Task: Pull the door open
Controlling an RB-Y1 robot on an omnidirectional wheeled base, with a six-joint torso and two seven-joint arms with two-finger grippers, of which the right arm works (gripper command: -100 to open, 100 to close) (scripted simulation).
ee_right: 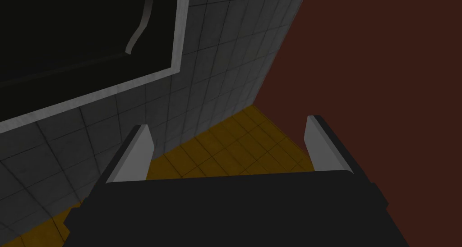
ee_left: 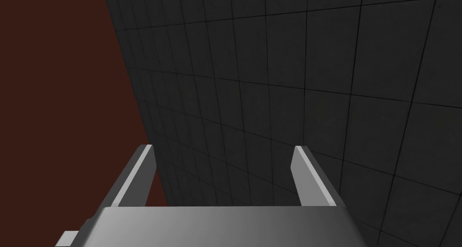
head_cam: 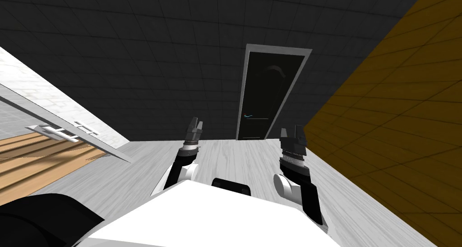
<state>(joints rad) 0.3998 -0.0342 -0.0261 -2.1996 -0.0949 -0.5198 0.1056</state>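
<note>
Left pincer point(head_cam: 197, 121), right pincer point(head_cam: 291, 129): forward, splayed

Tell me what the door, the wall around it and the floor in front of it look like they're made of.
Door: plain black and smooth with faint panel lines; material open, perhaps painted wood. Wall: dark grey square tiles, shown by the grid of joints, matte. Floor: pale grey wood planks, going by the long seams and grain.
</note>
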